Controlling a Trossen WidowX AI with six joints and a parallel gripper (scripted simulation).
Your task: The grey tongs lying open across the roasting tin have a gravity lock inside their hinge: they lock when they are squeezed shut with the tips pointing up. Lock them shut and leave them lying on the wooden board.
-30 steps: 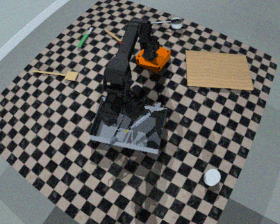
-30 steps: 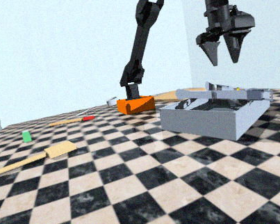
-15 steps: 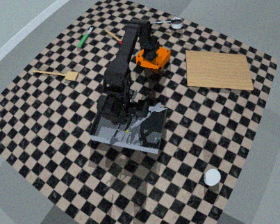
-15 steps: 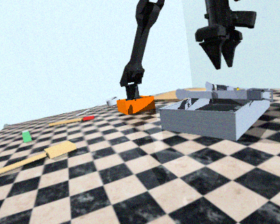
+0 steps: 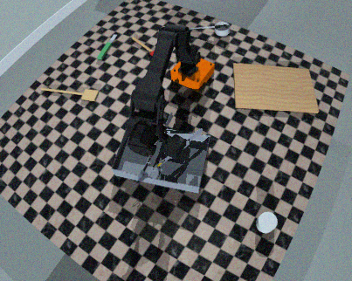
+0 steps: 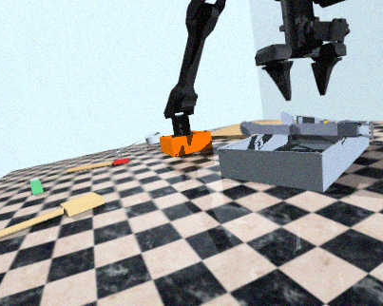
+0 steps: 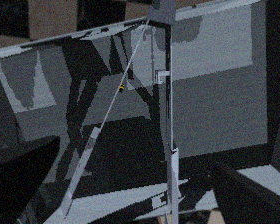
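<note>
The grey tongs [image 6: 273, 128] [image 7: 174, 180] lie open across the roasting tin [image 5: 176, 185] [image 6: 273, 166]. In the wrist view their two arms spread apart towards the bottom and meet at the hinge [image 7: 162, 10] near the top edge. A small yellow mark [image 7: 121, 88] shows beside the left arm. My gripper [image 6: 305, 97] [image 7: 137, 156] is open and empty, above the tongs and pointing down. In the wrist view its dark fingers stand on either side of the arms. The wooden board [image 5: 274, 89] [image 6: 230, 130] bears nothing. In the top view my arm hides part of the tin and tongs.
My orange base [image 5: 203, 71] [image 6: 187, 143] stands behind the tin, left of the board. A wooden spatula [image 5: 90, 95] [image 6: 85, 204], a green-handled tool [image 5: 104, 51] and a red-tipped stick [image 5: 141, 44] lie left. A small pan [image 5: 222, 30] stands at the back, a white cylinder [image 5: 267, 222] at the front right.
</note>
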